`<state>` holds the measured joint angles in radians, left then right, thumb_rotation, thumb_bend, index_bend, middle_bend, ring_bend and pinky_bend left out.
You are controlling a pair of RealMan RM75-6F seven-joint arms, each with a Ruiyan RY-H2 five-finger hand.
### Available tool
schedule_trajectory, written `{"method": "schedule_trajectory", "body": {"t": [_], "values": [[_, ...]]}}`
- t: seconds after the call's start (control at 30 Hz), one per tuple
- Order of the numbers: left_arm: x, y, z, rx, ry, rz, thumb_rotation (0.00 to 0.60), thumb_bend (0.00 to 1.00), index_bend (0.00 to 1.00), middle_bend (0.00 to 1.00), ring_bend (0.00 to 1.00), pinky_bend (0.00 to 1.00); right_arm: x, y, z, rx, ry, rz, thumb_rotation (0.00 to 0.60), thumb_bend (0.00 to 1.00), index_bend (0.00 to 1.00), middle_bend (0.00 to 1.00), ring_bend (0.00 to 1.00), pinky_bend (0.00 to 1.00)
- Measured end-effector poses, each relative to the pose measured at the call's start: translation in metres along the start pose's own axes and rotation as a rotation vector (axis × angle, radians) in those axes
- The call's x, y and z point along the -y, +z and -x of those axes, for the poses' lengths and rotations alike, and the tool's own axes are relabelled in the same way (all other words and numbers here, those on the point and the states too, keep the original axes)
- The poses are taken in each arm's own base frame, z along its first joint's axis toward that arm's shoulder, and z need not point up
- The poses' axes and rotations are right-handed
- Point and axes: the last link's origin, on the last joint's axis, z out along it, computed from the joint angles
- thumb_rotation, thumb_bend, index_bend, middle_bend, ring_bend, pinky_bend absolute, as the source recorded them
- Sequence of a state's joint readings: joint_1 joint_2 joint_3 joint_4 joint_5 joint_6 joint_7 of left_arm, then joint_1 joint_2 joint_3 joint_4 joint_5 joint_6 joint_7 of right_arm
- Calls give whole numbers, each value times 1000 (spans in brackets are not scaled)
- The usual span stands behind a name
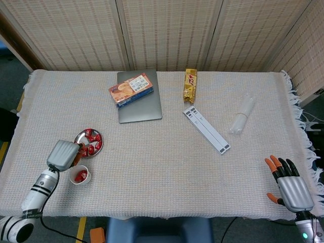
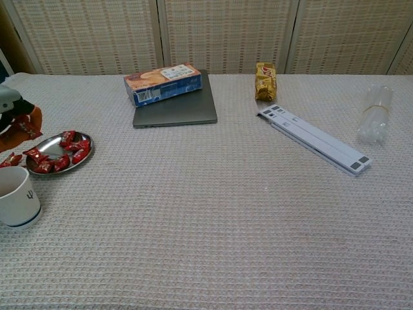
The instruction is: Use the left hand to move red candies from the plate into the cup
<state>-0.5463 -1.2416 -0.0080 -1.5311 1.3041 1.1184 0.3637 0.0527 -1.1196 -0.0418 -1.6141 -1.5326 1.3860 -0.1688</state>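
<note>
A small metal plate [image 1: 103, 142] [image 2: 88, 150] with several red candies [image 1: 91, 136] [image 2: 72, 155] lies at the table's front left. Just in front of it stands a white cup [image 1: 87, 178] [image 2: 17, 204] with red candies inside. My left hand [image 1: 63, 154] [image 2: 14, 115] hovers off the plate's left edge, above and behind the cup, and pinches one red candy [image 2: 27, 126] in its fingertips. My right hand [image 1: 288, 185] hovers at the front right edge of the table, fingers spread, holding nothing; the chest view does not show it.
A biscuit box [image 1: 131, 89] lies on a grey laptop [image 1: 139, 106] at the back. A gold snack pack [image 1: 190, 85], a white folding stand [image 1: 206, 129] and a clear plastic bag [image 1: 242, 114] lie to the right. The woven cloth's fringe hangs at the right edge.
</note>
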Motion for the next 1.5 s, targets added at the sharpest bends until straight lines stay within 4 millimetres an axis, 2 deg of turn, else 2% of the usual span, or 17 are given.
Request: {"method": "schedule_trajectory", "body": {"t": [0.17,0.3,0.6,1.1,1.5], "values": [[4,-37,12,5,-12,4,600,663,747,748,654,1000,1,-2,0,1,2,-11,600,64,0,0,0,0],[1,-47,20,4,-10,20,600,661,747,746,653,1000,2,-3,0,3,2,-19,600,64,0,0,0,0],[-9,-51,31,-5,-6,48,600,653,735,738,654,1000,1,-4,-1,2,5,-19,600,64,0,0,0,0],[-17,-45,37,9,15,67,600,569,602,685,628,1000,1,-3,-1,3,5,-16,600,64,0,0,0,0],[-18,-41,34,20,19,80,600,465,479,564,520,1000,0,-2,-1,4,4,-7,600,63,0,0,0,0]]}}
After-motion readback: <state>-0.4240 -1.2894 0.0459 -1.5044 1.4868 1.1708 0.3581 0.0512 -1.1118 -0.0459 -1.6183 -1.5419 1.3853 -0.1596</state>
